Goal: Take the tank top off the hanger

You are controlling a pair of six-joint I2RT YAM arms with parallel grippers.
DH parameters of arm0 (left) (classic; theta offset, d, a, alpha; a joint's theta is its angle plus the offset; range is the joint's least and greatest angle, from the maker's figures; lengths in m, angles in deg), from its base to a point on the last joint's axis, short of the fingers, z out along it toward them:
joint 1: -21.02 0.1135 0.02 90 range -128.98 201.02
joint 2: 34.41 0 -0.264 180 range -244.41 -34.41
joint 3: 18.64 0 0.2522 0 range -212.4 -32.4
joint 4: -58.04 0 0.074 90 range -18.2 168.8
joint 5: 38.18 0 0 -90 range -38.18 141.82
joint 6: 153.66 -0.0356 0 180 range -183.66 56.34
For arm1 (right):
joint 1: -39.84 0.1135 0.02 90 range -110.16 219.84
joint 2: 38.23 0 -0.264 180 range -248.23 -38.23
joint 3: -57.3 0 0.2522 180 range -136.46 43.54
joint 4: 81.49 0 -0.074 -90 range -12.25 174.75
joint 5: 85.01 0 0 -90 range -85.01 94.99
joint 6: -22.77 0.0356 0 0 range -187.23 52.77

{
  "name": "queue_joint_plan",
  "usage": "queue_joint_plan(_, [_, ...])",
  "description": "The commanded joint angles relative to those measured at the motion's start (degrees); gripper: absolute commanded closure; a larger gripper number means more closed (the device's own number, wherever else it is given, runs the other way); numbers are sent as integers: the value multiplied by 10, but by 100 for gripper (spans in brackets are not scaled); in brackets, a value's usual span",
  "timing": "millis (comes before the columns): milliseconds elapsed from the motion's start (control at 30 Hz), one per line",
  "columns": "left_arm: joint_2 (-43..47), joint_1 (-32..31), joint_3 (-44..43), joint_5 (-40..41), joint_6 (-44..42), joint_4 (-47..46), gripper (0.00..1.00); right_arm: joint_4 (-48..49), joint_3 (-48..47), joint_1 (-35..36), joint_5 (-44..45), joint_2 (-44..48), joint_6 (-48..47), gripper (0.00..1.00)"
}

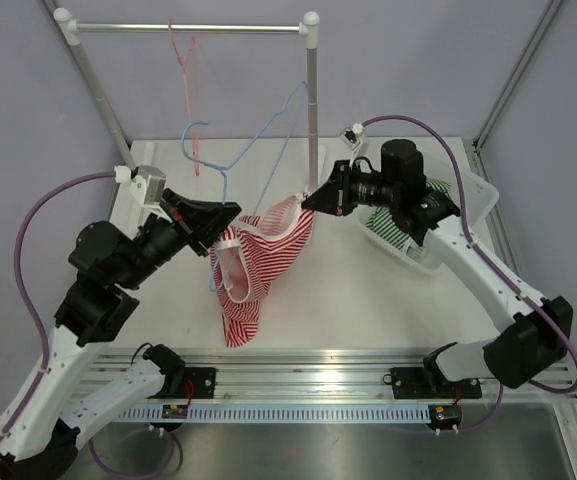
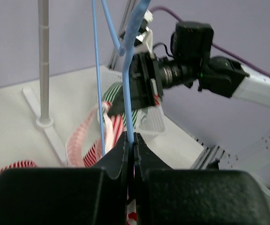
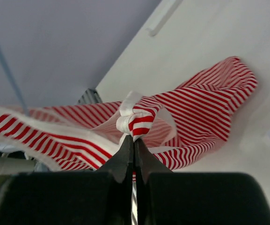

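Note:
A red-and-white striped tank top hangs between my two grippers, its lower part resting on the table. A light blue wire hanger rises above it. My left gripper is shut on the hanger's wire, seen clamped between the jaws in the left wrist view. My right gripper is shut on a bunched strap of the tank top and holds it up at the garment's right side. The hanger's blue wire runs up past the striped cloth.
A clothes rack stands at the back with a horizontal bar and upright post; a pink hanger hangs from the bar. A white basket with green-striped cloth sits at the right. A metal rail runs along the near edge.

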Motion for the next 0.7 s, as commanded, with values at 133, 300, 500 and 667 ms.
queue_joint_plan(133, [-100,-5,31,-27,-22,-386,100,62,6,59,-173,132,24,100])
queue_joint_plan(300, [-147,-5,46,-20,-74,-523,100,-7,11,64,-148,202,-48,100])
queue_joint_plan(500, [-143,-5,43,29,-117,-572,100,-198,104,64,81,221,-112,100])
queue_joint_plan(667, [-133,-5,35,125,-157,-577,100,-144,245,64,136,205,-32,100])
